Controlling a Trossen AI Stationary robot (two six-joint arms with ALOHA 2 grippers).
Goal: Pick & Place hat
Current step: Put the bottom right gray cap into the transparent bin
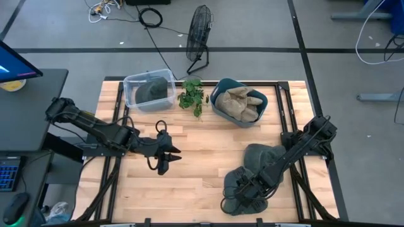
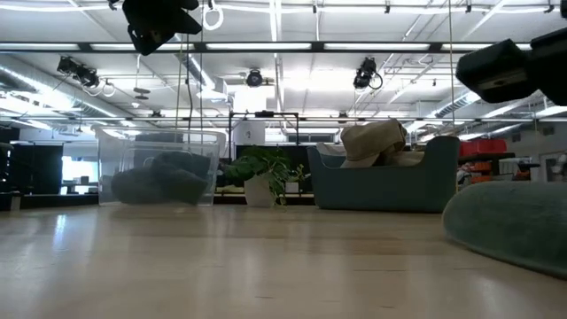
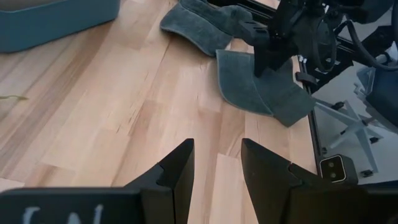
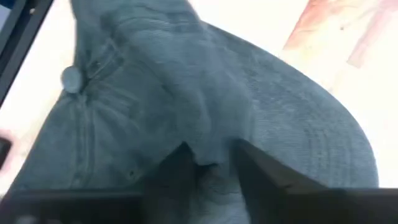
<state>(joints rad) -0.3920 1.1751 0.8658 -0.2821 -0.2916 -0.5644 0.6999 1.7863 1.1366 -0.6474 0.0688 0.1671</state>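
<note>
Near front-right corner of surface (image 1: 189, 176), right end effector (image 4: 208, 163) pinches grey hat (image 1: 249, 183) fabric; lift slow, you'll avoid slip. Left end effector (image 1: 165, 154) narrow, idle.

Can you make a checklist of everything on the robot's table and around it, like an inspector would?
Surface: wood table, bare in the middle.
Job's things: two grey hats at the near right; another grey hat in the clear bin; tan hats in the blue bin.
Clutter: small plant between the bins.
Claws: left claw open, over bare wood, holding nothing; right claw pinching a grey hat's cloth.
Cables: black cable and white wires on the floor beyond the table.
Surroundings: floor fan behind the table; screen on a desk to the left.
</note>
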